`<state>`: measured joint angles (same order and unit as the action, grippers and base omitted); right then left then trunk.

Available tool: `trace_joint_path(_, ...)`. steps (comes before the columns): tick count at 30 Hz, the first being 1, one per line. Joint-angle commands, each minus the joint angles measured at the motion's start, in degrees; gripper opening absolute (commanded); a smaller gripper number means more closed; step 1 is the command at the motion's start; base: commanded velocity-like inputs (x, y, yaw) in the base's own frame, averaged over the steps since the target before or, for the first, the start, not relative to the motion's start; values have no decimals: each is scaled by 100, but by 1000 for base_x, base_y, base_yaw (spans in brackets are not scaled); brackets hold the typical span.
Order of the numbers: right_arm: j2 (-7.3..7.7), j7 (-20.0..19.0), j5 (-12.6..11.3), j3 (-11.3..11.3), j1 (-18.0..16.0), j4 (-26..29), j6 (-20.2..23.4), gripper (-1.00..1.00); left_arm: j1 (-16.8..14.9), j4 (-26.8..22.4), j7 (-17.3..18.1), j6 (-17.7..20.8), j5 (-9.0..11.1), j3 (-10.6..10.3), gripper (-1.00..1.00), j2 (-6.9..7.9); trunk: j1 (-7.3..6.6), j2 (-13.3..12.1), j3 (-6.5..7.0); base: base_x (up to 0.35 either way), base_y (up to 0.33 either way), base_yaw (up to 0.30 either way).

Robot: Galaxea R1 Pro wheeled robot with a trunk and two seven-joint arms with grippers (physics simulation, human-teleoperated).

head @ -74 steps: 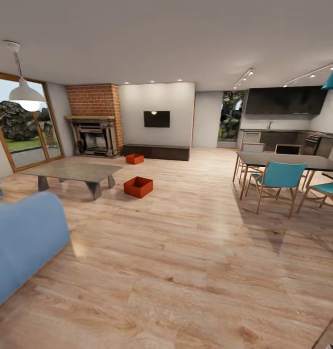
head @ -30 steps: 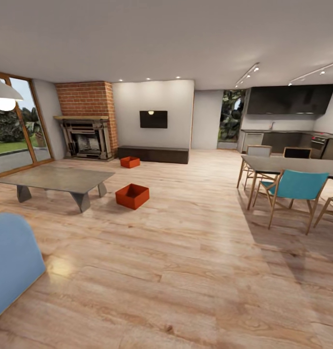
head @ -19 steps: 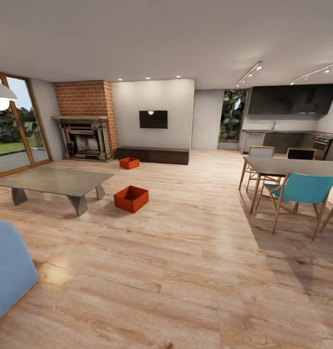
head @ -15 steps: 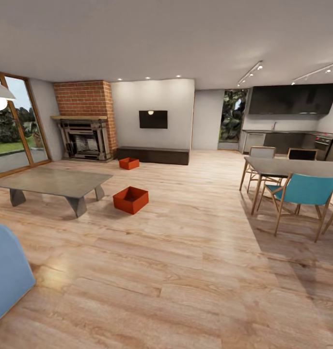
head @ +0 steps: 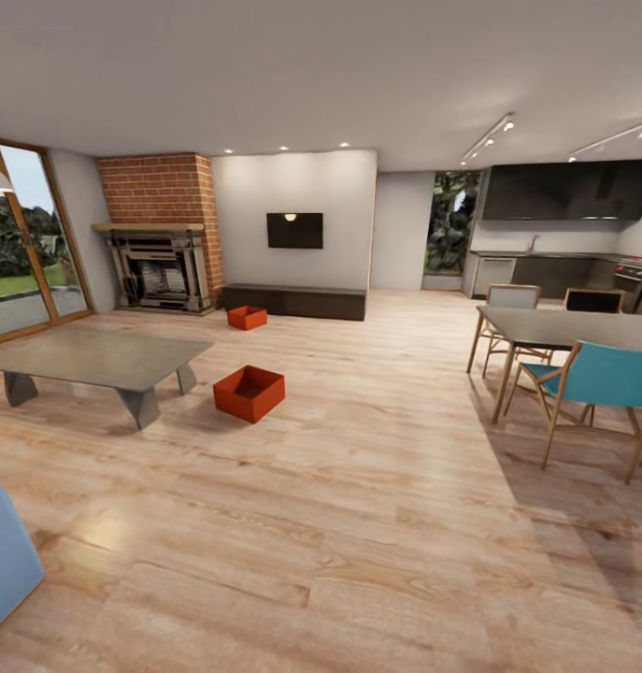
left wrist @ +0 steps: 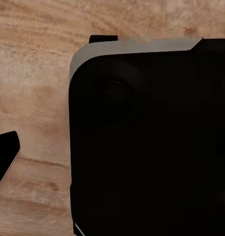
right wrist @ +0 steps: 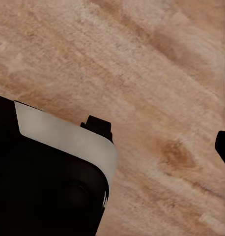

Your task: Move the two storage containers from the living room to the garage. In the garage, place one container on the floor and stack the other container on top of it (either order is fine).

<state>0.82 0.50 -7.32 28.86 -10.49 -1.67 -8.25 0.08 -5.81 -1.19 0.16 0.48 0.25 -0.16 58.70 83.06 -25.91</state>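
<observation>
**Inspector A:** We record a shift of the whole head view against the earlier frames: the blue sofa [head: 3,551] has slid toward the edge and the nearer storage container [head: 249,393] sits larger. We judge the base is advancing, not the objects.

**Inspector B:** Agreed. Both containers rest on the living-room plank floor [head: 358,523]: the nearer just beside the coffee table [head: 87,360], the farther storage container [head: 247,318] near the dark bench [head: 297,301]. Neither is lifted; the task is at the approach stage.

**Inspector A:** Materials: orange-red, matte, straight low walls, open tops. Planks glossy, grained.

**Inspector B:** End effectors: the wrist views show dark housing over planks; we cannot tell whether either is spread or pressed together.
</observation>
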Motion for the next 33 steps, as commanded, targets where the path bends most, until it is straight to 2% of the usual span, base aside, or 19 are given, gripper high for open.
trace_joint_path(1, -3, 2, -59, 49, -6, -18, -36, 100, 1, -8, -12, 2, 5, 1, 100, -1, 3, 2, -5, 323, 0, 0)
trace_joint_path(33, -3, 2, -59, 49, -6, -10, -57, 100, 1, -8, -12, 2, 4, 1, 100, -10, 3, 2, -5, 323, 0, 0)
